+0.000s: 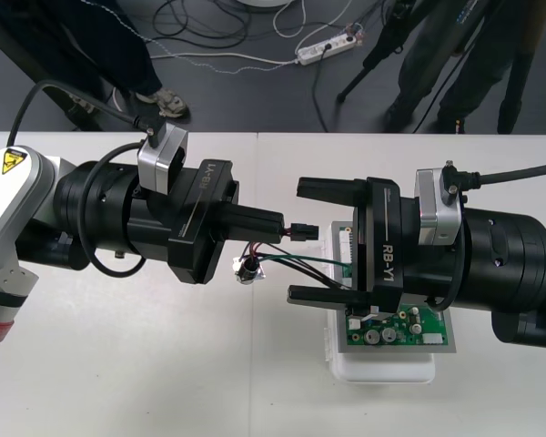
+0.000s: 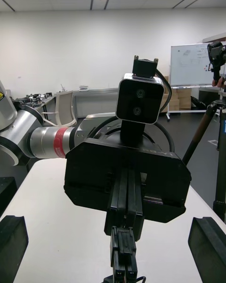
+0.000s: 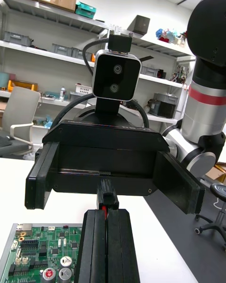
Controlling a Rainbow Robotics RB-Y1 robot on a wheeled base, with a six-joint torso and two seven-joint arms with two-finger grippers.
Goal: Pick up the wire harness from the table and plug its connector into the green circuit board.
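Note:
My left gripper [image 1: 278, 225] is shut on the harness's small black plug [image 1: 300, 229] and holds it in the air, pointing at the right gripper. Red and black wires [image 1: 287, 259] trail from the plug, and the round metal socket [image 1: 248, 269] hangs below the left gripper. My right gripper [image 1: 323, 241] stands open just right of the plug, one finger on each side of it. In the left wrist view the plug [image 3: 106, 195] sticks out of the shut fingers [image 3: 107, 245]. The green circuit board [image 1: 396, 330] on its white base [image 1: 382, 371] lies under the right gripper.
The board's near corner [image 3: 42, 257] shows beside my left fingers. In the right wrist view the right fingers [image 2: 208, 240] stand far apart, with the left gripper [image 2: 126, 221] and the plug [image 2: 123, 252] between them. Bare table lies left of and in front of the board.

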